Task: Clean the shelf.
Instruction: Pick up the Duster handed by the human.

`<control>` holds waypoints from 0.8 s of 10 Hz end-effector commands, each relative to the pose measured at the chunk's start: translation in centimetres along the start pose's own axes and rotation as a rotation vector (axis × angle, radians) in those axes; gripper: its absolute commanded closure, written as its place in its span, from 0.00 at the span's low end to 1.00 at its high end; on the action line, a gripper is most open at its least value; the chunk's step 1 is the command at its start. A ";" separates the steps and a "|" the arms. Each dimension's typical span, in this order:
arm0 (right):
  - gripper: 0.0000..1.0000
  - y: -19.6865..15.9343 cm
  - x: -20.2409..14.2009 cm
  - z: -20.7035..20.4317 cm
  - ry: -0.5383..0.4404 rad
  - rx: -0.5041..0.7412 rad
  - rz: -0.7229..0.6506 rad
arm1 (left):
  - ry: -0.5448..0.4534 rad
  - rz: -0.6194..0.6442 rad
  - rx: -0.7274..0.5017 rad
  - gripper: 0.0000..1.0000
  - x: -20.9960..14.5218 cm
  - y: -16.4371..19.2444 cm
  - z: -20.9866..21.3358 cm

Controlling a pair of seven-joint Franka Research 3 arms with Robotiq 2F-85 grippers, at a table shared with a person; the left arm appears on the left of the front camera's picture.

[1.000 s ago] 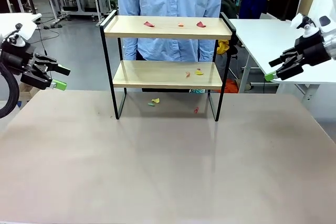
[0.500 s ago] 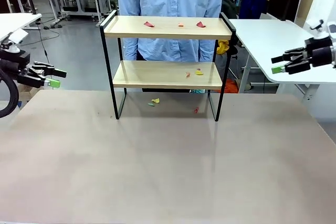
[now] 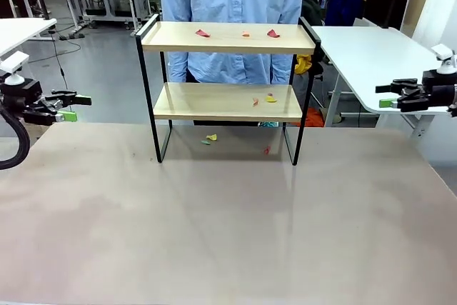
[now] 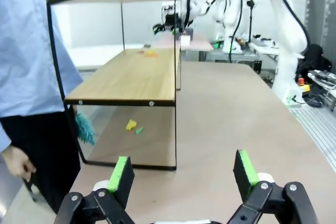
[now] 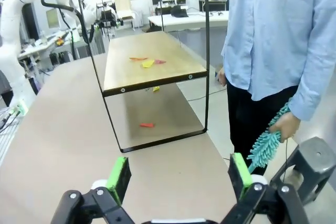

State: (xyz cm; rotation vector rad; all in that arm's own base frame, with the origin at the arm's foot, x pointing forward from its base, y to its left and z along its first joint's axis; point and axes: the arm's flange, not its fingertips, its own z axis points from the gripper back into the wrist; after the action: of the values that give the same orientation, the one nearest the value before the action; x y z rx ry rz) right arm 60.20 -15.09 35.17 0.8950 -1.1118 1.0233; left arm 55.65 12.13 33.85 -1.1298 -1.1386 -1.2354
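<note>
At the desk's [image 3: 228, 233] far middle stands the shelf [image 3: 178, 37], upright, both boards level. Top-board scraps [image 3: 203, 33], three of them; lower-board scraps [image 3: 270, 98], three near its right end; desk scraps [image 3: 211, 136] lie under it. Person [image 3: 228, 5] stands right behind it, teal duster [image 5: 268, 142] hanging from one hand [image 5: 286, 125]. Left pincer [image 3: 74, 107] and right pincer [image 3: 384, 96] hang well out to either side, both spread wide, holding nothing, fingers aimed inward at the shelf.

Risks as I see them: scraps are thin and flat, so a pinch against wood likely slips or flicks them off the edge. Raised side rails [image 3: 146, 25] block a straight side entry; clip one and the light shelf slides or tips toward the person. Lower tier [image 3: 207, 101] has little headroom under the upper one, a wrist could jam there. If the person dusts while the robot reaches in, hand and pincer share the same gap. Anything knocked down just adds to the desk scraps.
</note>
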 end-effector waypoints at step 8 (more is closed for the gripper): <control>0.00 -0.5 -1.7 1.7 -0.110 -0.018 0.038 | -0.145 -0.158 -0.059 0.00 -1.7 1.3 -0.1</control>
State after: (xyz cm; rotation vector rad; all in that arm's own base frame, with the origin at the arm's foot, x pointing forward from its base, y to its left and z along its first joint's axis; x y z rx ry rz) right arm 59.56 -17.07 33.68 0.9300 -1.1780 0.9905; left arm 56.46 12.16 32.13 -1.2335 -1.2688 -1.3156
